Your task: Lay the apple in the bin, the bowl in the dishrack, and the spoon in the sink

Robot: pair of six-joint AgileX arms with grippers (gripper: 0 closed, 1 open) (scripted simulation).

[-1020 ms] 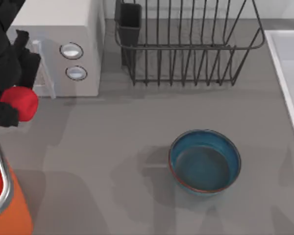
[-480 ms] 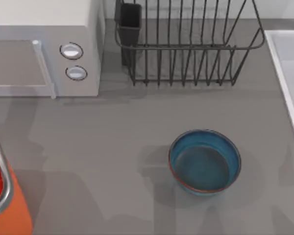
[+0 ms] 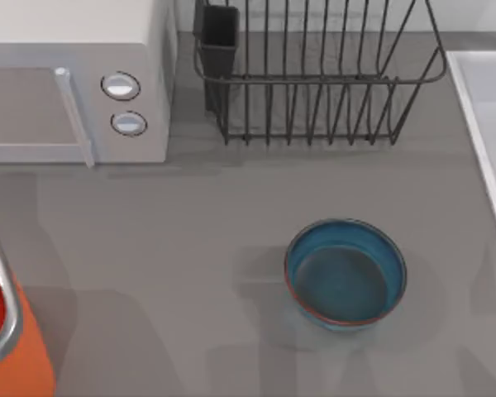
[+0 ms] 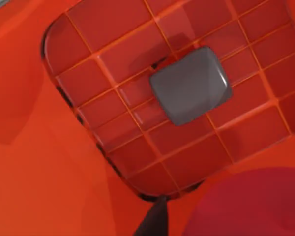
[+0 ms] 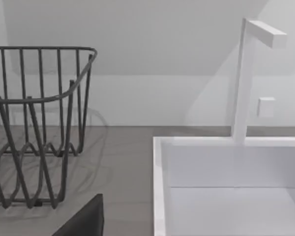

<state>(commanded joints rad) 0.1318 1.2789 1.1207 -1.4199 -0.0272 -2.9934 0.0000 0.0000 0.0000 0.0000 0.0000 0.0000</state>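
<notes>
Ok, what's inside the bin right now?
In the left wrist view, the bin holds a grid floor with a grey block on it, and the red apple is still in my left gripper; the floor beneath the apple is covered.

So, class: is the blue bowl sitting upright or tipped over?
Upright. In the top view the bowl rests on the table with its open mouth facing up and its whole rim showing.

Bowl (image 3: 345, 274) mid-table, w/ dishrack (image 3: 314, 74) behind.
</notes>
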